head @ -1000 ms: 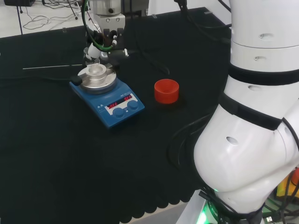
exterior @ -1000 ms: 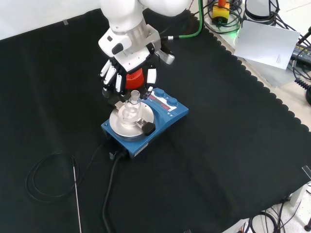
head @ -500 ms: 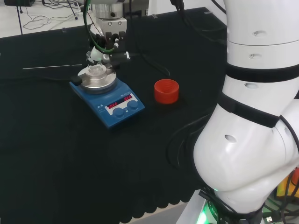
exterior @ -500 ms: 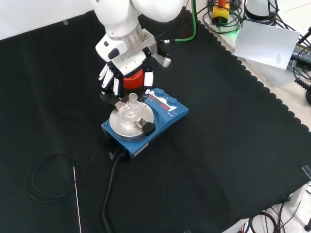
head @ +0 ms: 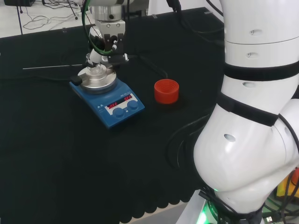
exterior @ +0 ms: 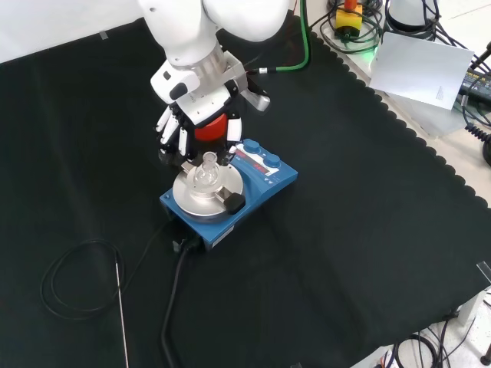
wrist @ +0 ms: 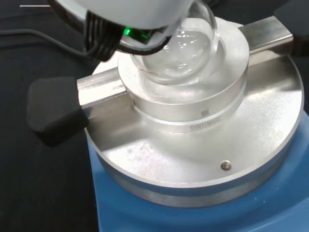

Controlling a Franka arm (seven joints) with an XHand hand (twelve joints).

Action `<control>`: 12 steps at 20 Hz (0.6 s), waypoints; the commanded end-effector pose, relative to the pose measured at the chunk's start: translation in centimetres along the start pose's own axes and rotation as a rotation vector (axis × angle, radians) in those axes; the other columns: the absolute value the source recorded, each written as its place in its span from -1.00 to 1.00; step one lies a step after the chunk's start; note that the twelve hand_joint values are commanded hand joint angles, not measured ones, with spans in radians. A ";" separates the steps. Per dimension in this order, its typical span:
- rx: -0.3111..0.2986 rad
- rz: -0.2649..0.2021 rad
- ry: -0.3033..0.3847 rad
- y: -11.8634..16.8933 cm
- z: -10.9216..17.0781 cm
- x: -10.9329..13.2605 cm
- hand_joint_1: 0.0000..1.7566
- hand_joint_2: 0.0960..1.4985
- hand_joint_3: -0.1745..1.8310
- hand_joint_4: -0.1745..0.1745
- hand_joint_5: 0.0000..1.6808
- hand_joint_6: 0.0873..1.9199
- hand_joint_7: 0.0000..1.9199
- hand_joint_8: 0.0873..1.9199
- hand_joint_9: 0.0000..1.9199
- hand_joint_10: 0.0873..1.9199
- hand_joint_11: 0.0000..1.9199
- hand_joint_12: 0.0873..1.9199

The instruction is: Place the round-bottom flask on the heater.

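From my station I see the fingers (exterior: pixel 172 127) hanging straight, spread a little, holding the glass flask by its neck. They point down at the heater's silver plate just behind the clear glass round-bottom flask (exterior: pixel 205 173) in the front view. Compared with 1 second ago, the black and white hand (exterior: pixel 193 125) has come down a little, and the fingers still hold the flask's neck. The flask itself has come down with the hand: it sits upright in the round silver metal block (wrist: pixel 203 104) on the blue hotplate heater (exterior: pixel 265 181), and in the wrist view I can see its bulb (wrist: pixel 181 53) seated in the block's hollow. The palm faces down, with the wrist above it and the white arm link rising toward the top of the front view. In the head view the hand (head: pixel 106 45) hangs just beyond the heater (head: pixel 108 99). A red ribbed ring stand (head: pixel 166 91) sits on the black-clothed worktop (exterior: pixel 368 230) to the heater's right, apart from it.
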State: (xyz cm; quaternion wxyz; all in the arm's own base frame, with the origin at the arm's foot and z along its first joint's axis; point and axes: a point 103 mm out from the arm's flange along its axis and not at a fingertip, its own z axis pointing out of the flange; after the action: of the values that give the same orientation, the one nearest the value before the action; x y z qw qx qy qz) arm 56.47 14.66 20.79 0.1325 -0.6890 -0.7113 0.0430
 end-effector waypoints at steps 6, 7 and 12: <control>0.095 0.023 0.037 0.4 0.3 -1.6 0.05 -0.23 -0.15 -0.18 -0.33 -0.25 -0.77 -0.35 -0.50 -0.39 -0.70 0.38; 0.099 0.024 0.038 0.3 0.2 -1.6 0.04 -0.24 -0.14 -0.16 -0.38 -0.29 -0.80 -0.36 -0.52 -0.39 -0.72 0.39; 0.086 0.030 0.047 -0.5 -0.7 -2.0 0.02 -0.27 -0.15 -0.10 -0.48 -0.47 -0.85 -0.35 -0.58 -0.35 -0.78 0.42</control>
State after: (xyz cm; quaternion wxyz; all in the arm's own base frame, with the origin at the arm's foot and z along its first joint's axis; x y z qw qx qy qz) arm 56.80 13.38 20.98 0.1731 -0.6872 -0.7030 0.0596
